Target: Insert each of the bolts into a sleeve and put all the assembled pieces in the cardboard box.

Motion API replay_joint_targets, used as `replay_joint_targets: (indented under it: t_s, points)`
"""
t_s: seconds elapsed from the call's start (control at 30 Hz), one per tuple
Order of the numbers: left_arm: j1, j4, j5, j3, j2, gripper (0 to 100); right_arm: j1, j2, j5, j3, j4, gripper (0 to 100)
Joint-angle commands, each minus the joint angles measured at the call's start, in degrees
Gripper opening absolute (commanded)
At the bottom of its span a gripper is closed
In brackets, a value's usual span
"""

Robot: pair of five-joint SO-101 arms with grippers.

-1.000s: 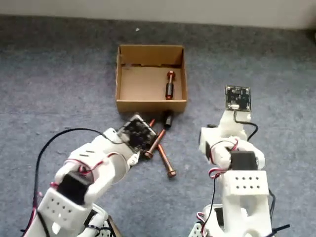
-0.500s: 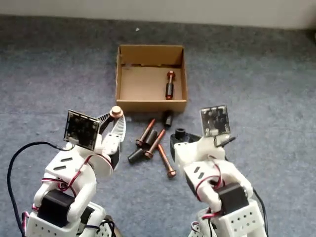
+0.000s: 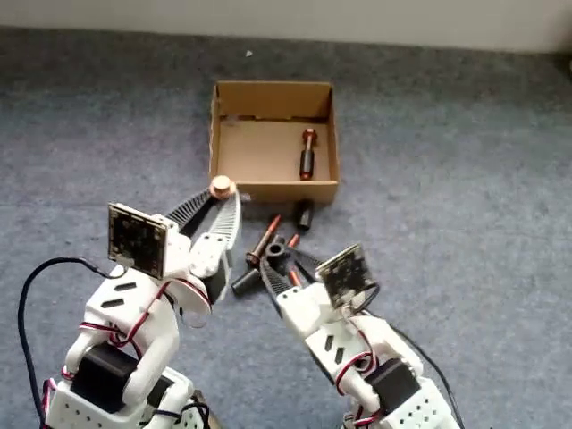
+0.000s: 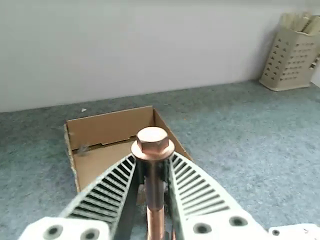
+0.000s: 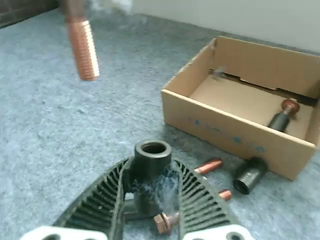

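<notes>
My left gripper [image 3: 219,198] is shut on a copper bolt [image 3: 221,188], held upright with its hex head [image 4: 152,143] above the fingers, just in front of the cardboard box [image 3: 231,189]. My right gripper [image 3: 278,261] is shut on a black sleeve [image 5: 152,156] with its bore facing up, to the right of and lower than the bolt. In the right wrist view the bolt's threaded end [image 5: 83,47] hangs apart from the sleeve. One assembled bolt and sleeve [image 3: 307,154] lies in the box.
On the carpet between the arms lie loose bolts [image 3: 263,239] [image 5: 209,166], a black sleeve [image 3: 245,282], and another sleeve [image 3: 305,215] against the box's front wall. A slotted beige basket [image 4: 295,52] stands by the far wall.
My left gripper has risen from the pile with the bolt in it. My right arm has swung left with the sleeve, toward the bolt.
</notes>
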Motion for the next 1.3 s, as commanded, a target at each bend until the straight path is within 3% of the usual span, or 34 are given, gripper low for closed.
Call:
replay_joint_targets:
  t_s: [0.0, 0.47, 0.9, 1.27]
  points:
    - [4.62, -1.58, 0.53, -1.63, -0.92, 0, -3.56, -1.54, 3.43, 2.15, -6.46, 0.5]
    - [9.63, -1.85, 0.44, 1.1, -1.1, 0, -4.7, -1.54, 4.31, 3.21, -10.42, 0.5]
    - [9.63, -1.67, 0.18, 4.62, -17.63, 0, -4.7, -1.54, 4.22, 4.97, -10.51, 0.5]
    - [9.63, 0.79, 0.18, 4.88, -15.87, 0, -4.62, -1.63, 4.22, 4.79, -10.59, 0.5]
